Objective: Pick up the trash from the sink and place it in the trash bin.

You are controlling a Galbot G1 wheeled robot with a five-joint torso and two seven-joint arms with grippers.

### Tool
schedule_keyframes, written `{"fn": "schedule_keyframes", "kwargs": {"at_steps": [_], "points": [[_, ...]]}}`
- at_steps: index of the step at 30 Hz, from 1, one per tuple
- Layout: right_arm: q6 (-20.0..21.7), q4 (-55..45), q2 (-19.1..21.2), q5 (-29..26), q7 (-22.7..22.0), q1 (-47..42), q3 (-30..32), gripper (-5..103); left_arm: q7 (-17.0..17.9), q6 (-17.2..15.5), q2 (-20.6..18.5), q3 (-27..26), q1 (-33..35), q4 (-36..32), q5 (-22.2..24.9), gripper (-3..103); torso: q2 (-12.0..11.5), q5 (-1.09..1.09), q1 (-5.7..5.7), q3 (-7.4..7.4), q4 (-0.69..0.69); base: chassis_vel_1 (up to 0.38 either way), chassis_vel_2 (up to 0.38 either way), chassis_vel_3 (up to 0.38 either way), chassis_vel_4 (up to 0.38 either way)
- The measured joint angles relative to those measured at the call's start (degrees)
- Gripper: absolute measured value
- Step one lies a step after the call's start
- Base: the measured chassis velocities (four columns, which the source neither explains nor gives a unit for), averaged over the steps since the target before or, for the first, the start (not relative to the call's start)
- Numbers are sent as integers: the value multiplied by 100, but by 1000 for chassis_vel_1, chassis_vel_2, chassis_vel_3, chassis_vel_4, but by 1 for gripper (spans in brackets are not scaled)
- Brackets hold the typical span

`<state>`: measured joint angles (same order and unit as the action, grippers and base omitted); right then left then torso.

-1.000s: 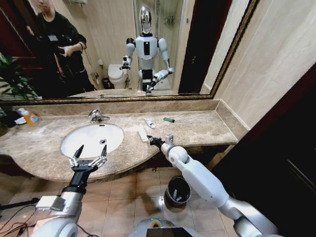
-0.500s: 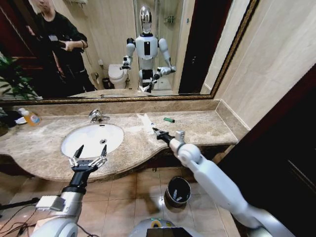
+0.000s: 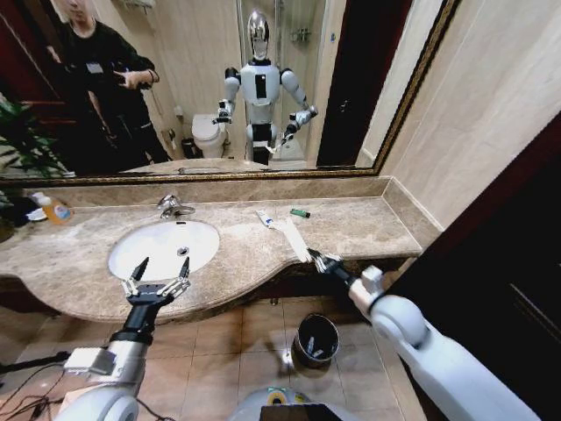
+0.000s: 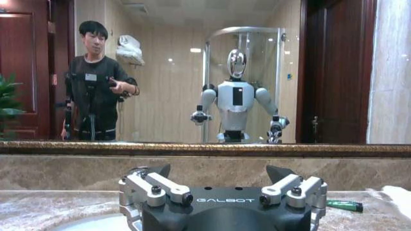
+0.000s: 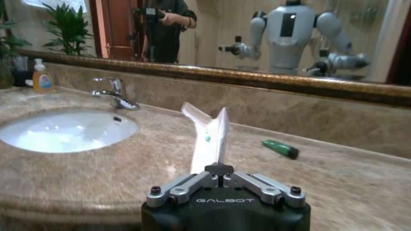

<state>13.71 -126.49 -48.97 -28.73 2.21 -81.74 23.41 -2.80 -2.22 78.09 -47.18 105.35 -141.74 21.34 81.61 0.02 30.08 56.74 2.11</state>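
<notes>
Trash, in the form of a flat white paper strip (image 3: 295, 239), was gripped at its near end by the right tool (image 3: 317, 260), jaws pinched shut on it, at the worktop's (image 3: 368, 230) front edge right of the sink (image 3: 164, 246). The strip's far end stuck out in the air above the marble. A small white tube (image 3: 265, 218) and a green piece (image 3: 300, 213) were noted near the worktop's back edge, apart from the strip. The trash bin (image 3: 316, 340) was seen on the floor below the front edge, nearly under the right tool. The left tool (image 3: 156, 282) was held open at the worktop's front edge before the sink, idle.

Judgement: carry step in hand. The strip sticks out straight from the jaws; it should be carried clear of the edge, lowered over the bin's mouth and released low, so that it is not snagged or blown aside.
</notes>
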Motion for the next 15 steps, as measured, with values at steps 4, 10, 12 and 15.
{"fn": "schedule_keyframes", "kwargs": {"at_steps": [4, 10, 12, 15], "points": [[-271, -29, -140, 255, 173, -671, 395, 0, 0, 0, 0, 0, 0, 0, 0, 100, 0, 0, 0, 0, 0, 0, 0, 0, 0], [-920, 261, -475, 655, 434, -1818, 808, 0, 0, 0, 0, 0, -1, 0, 0, 100, -1, -3, 0, 0, 0, 0, 0, 0, 0], [-1089, 396, -531, 694, 519, -1986, 825, 0, 0, 0, 0, 0, 0, 0, 0, 100, -1, -3, 0, 0, 0, 0, 0, 0, 0], [-1592, 955, -705, 986, 718, -2129, 795, 0, 0, 0, 0, 1, -1, 0, 0, 100, -1, -3, 0, 0, 0, 0, 0, 0, 0]]}}
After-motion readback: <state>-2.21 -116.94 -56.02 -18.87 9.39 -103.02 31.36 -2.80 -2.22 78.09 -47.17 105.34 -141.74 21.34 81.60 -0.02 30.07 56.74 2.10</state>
